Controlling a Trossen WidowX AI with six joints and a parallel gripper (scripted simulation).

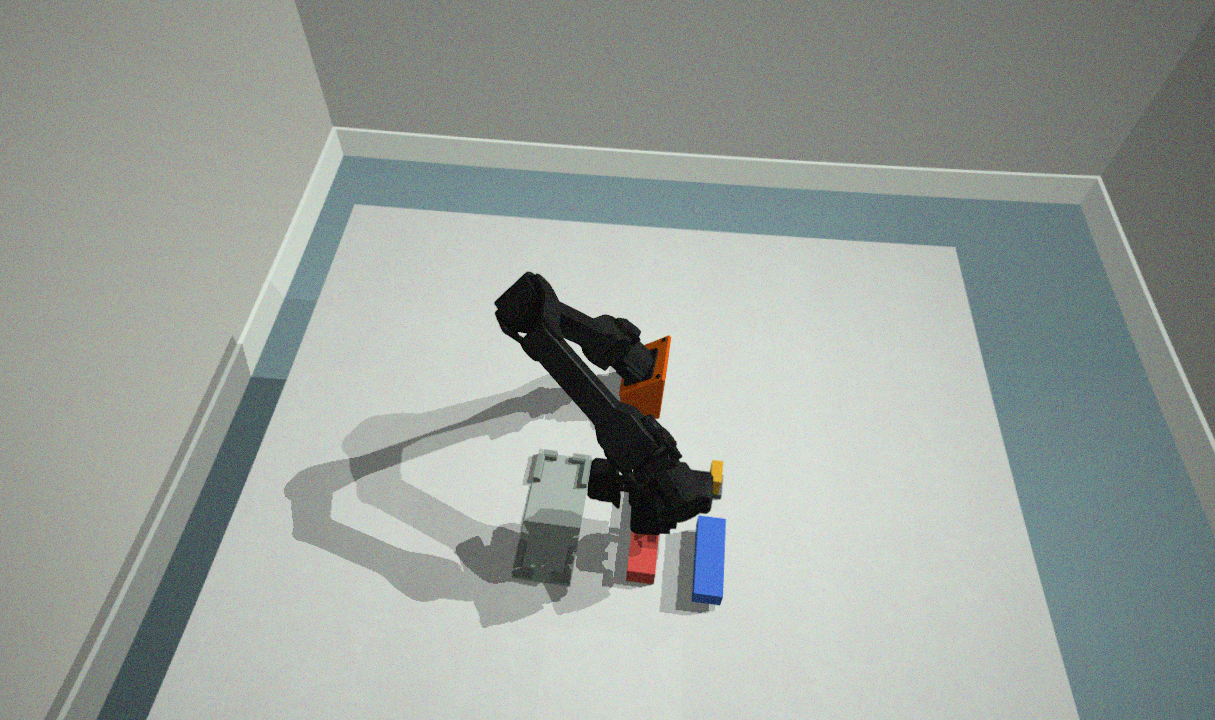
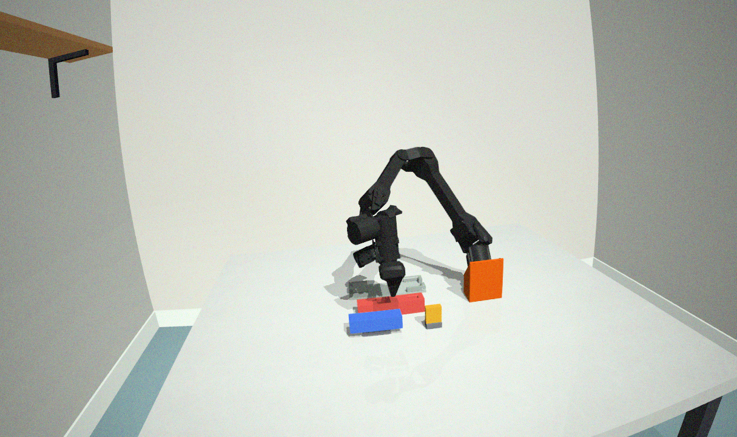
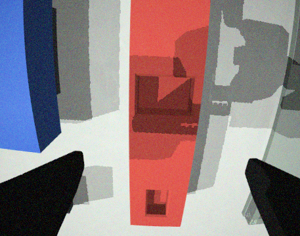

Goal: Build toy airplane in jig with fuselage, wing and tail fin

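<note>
My gripper (image 2: 393, 294) (image 3: 167, 164) is open and empty, pointing down over the red fuselage (image 1: 642, 562) (image 2: 412, 305) (image 3: 159, 174). In the wrist view its fingers stand on either side of the fuselage, without visible contact. The fuselage lies on the table outside the jig, its two sockets facing up and empty. The blue wing (image 1: 709, 557) (image 2: 375, 321) (image 3: 8, 82) rests beside it on its dark tab. The yellow tail fin (image 1: 717, 472) (image 2: 433, 313) stands upright on its grey tab. The grey-green jig (image 1: 559, 492) is empty where visible; the arm hides part of it in the exterior view.
The orange base mount (image 1: 644, 395) (image 2: 486, 280) stands beyond the tail end of the fuselage. The wing is on one side of the fuselage and the jig on the other, both close to it. Arm shadows cross the jig and fuselage.
</note>
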